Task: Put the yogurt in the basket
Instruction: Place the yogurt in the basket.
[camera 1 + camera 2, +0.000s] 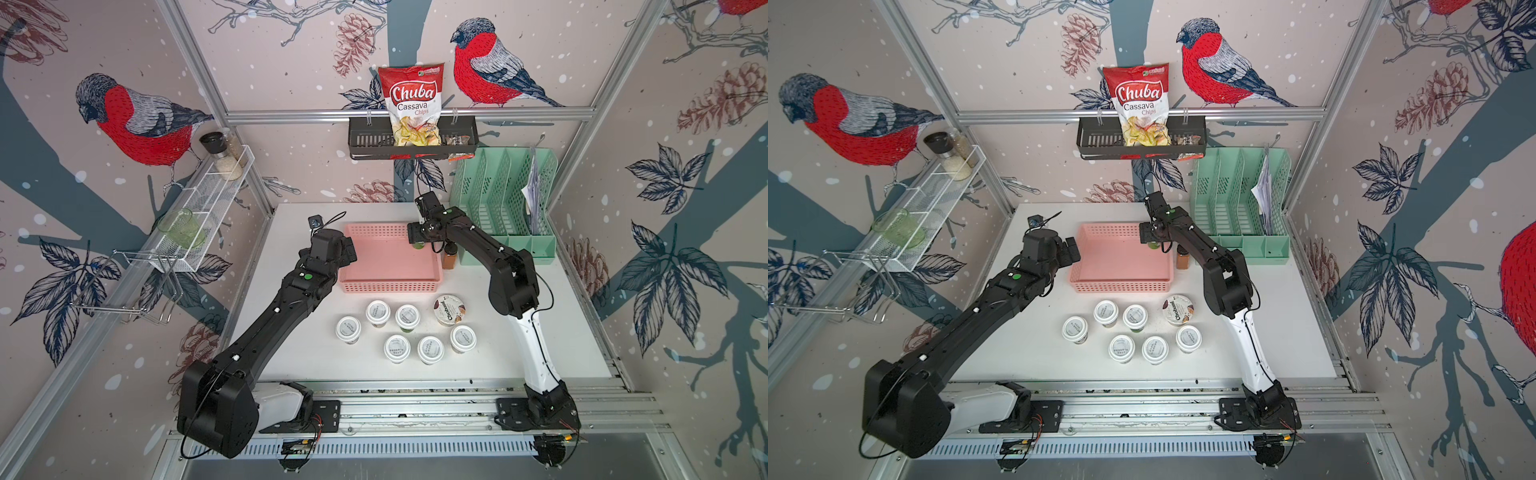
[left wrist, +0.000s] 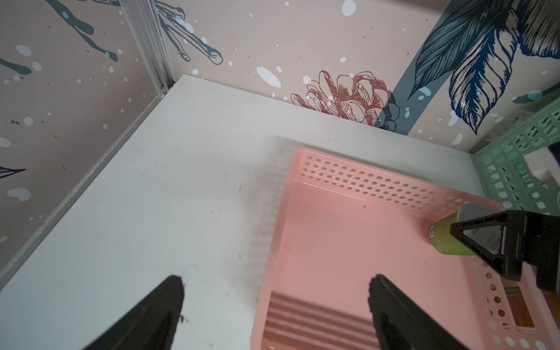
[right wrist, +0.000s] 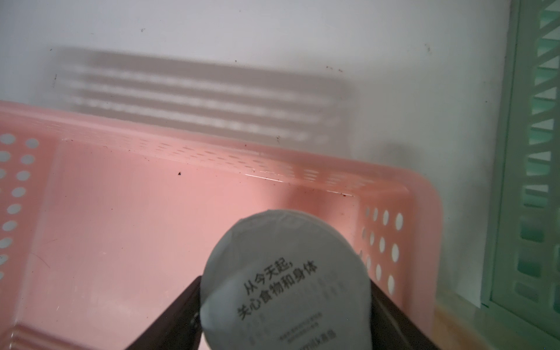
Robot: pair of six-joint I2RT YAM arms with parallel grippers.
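Right gripper (image 3: 285, 280) is clamping one yogurt cup (image 3: 285, 272) by its sides, with a finger pressing each flank below the white foil lid. The cup is sitting over the far corner of the pink basket (image 1: 390, 286), on the side of the mint-green organiser (image 1: 498, 187). I cannot tell whether its base is touching the basket floor. In the left wrist view the cup (image 2: 445, 233) is looking tilted, though the camera angle may be causing that.

Risks, as I am judging them:
- If the gripper is letting go while the cup is tilted or above the floor, the cup is likely tipping over and rolling.
- The cup is close to the corner walls, so a small drift outward is putting it on the rim instead of inside.
- The brown spice jar (image 1: 450, 257) is standing just outside that wall, under the right forearm. A low retreat is risking a knock.

Pose: the right arm is reaching forward with its elbow raised and its forearm angling down to the corner. The left gripper (image 2: 275, 280) is gaping wide and empty, straddling the basket's left wall with one finger over the counter (image 2: 181, 181) and one over the basket.

The remaining yogurt, six white-lidded cups (image 1: 397, 348) and the Chobani cup (image 1: 449, 309), is waiting on the counter in front of the basket.
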